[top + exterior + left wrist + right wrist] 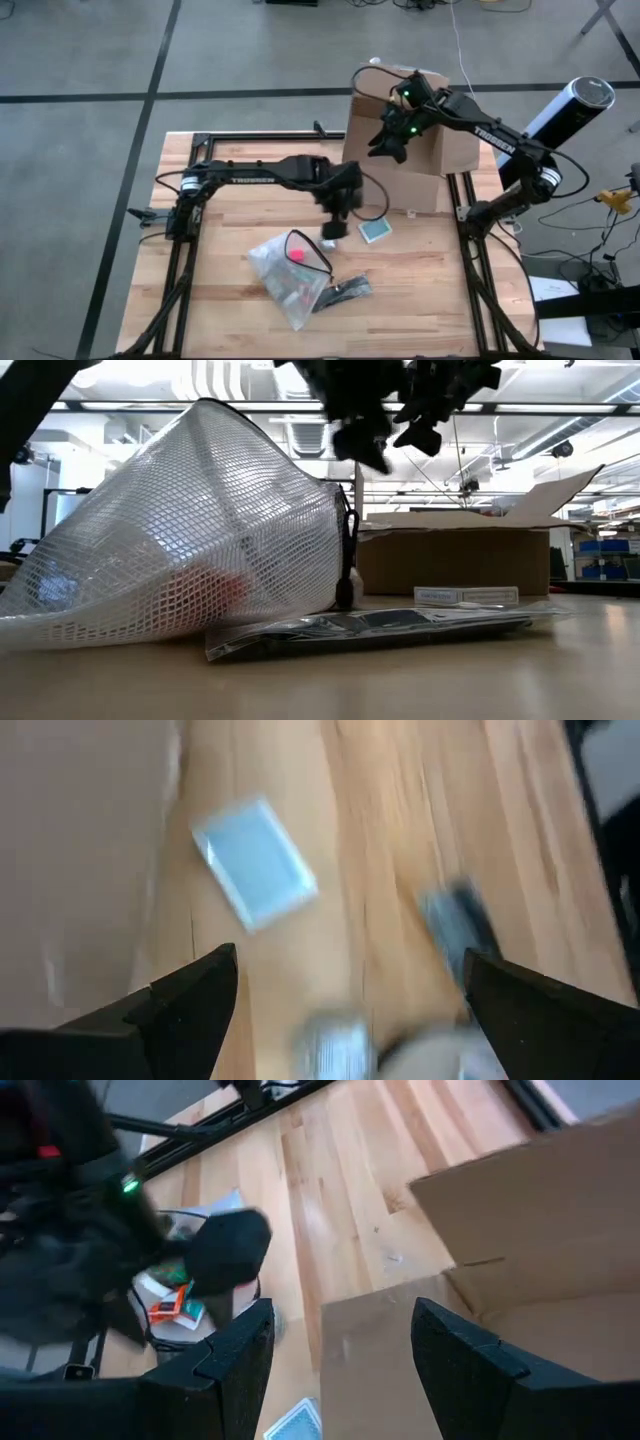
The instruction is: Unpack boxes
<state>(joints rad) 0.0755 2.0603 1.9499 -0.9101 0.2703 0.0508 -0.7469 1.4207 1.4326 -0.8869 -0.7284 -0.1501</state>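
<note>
High view: wooden table (420, 290) (concrete floor (80, 150)).

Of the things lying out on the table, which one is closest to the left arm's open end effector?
The small silver object, below the left end effector. The mesh pouch and dark flat bag lie farther toward the table's front.

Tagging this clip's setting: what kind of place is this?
Likely an industrial lab or warehouse-style workspace: a wooden table on a grey concrete floor with taped lines, exposed ceiling ducts overhead, and blue shelving bins beyond the cardboard box.
</note>
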